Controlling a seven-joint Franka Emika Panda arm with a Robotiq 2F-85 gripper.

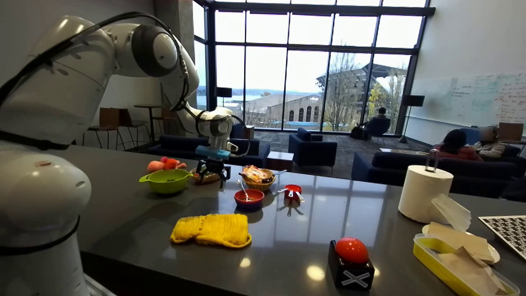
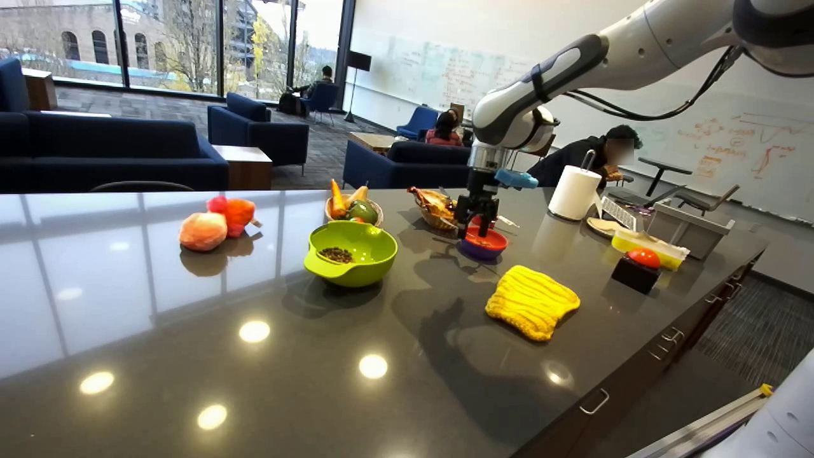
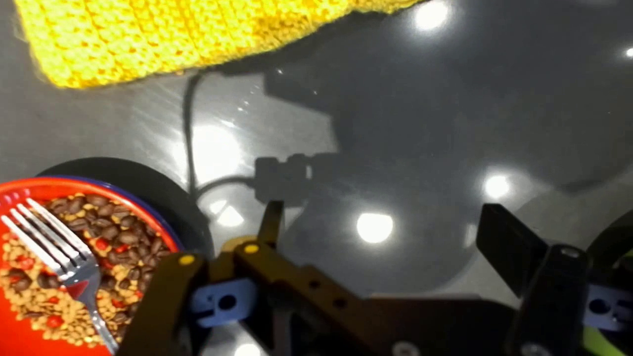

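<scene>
The gripper (image 3: 383, 217) hung above the dark gray counter (image 2: 305, 388), its fingers (image 3: 509, 247) spread well apart, with counter surface showing through the gap. Nearest item was a red-and-purple bowl (image 1: 249, 205), upright on the counter, just beside the gripper and apart from it. Contents: dark brown beans (image 3: 128, 237), tan grains (image 3: 74, 316) and small red bits (image 3: 54, 321). A metal fork (image 3: 79, 269) rested in the bowl, tines over the mix, handle rising past the rim. In an exterior view the gripper appeared between this bowl and a lime-green bowl (image 1: 166, 186). A yellow knitted cloth (image 3: 148, 39) lay near the red-and-purple bowl. On its far side in that exterior view stood a wicker basket (image 1: 261, 186) of food and a red measuring cup (image 1: 293, 188). Well apart from these, in both exterior views, were a black box (image 1: 349, 269) topped by a red dome button (image 1: 351, 250) and a paper towel roll (image 1: 423, 193).
</scene>
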